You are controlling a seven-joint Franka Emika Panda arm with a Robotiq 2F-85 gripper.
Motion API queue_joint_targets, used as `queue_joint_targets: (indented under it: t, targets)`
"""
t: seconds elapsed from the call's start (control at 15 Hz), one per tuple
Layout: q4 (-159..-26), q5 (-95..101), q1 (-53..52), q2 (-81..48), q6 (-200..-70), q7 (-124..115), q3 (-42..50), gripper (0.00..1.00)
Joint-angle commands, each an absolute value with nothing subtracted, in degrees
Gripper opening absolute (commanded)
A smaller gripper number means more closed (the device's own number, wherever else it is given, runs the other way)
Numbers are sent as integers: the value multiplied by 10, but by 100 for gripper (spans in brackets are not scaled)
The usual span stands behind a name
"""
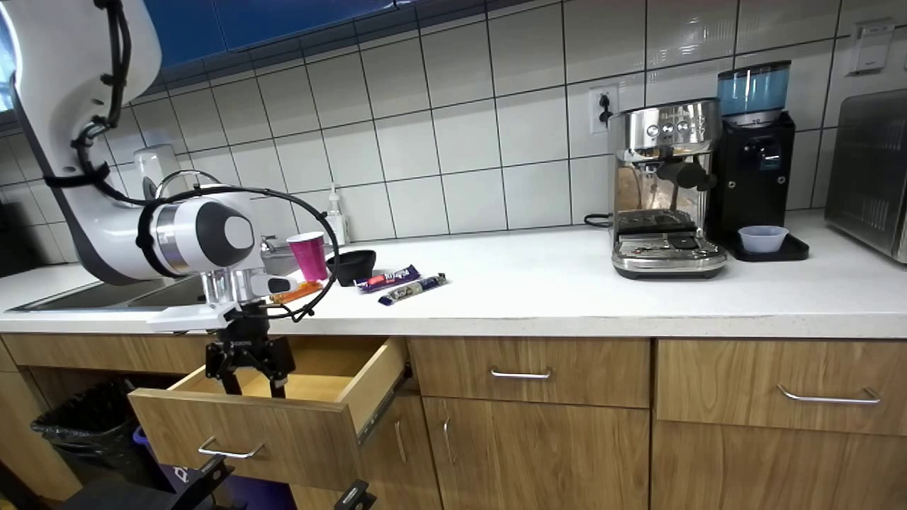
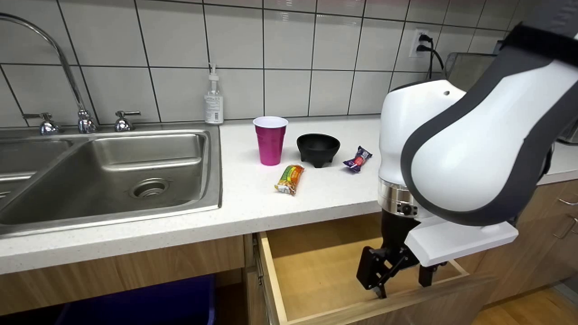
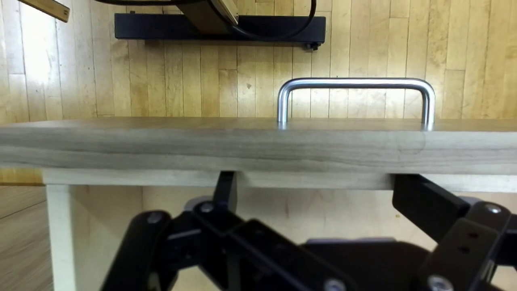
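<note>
In front of the white countertop (image 1: 538, 283), hangs down into the pulled-out wooden drawer (image 2: 311, 266), right behind its front panel (image 1: 276, 425) — with the Robotiq gripper (image 1: 255, 389) spread wide, across that panel from the metal bar handle (image 3: 355, 83).

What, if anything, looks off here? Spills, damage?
No visible spill or damage. One oddity: the open drawer juts out past the shut neighbouring drawer, and the gripper is down in the open one, behind the front panel, jaws apart, holding nothing. Contact unclear.

Black gripper (image 1: 256, 390), brown wood-grained drawer front (image 1: 276, 431) — white-rimmed magenta cup (image 2: 270, 144), black bowl (image 2: 318, 153)
</note>
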State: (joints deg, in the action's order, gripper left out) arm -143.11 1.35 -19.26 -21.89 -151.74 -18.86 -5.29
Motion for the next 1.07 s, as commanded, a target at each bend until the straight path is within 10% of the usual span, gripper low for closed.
queue_joint_targets:
  t: [0.0, 1.0]
  targets:
    - [-1442, -3, -179, -209, -1494, -174, -74, 100]
    - [-1400, 30, -188, -120, -1498, -204, -65, 100]
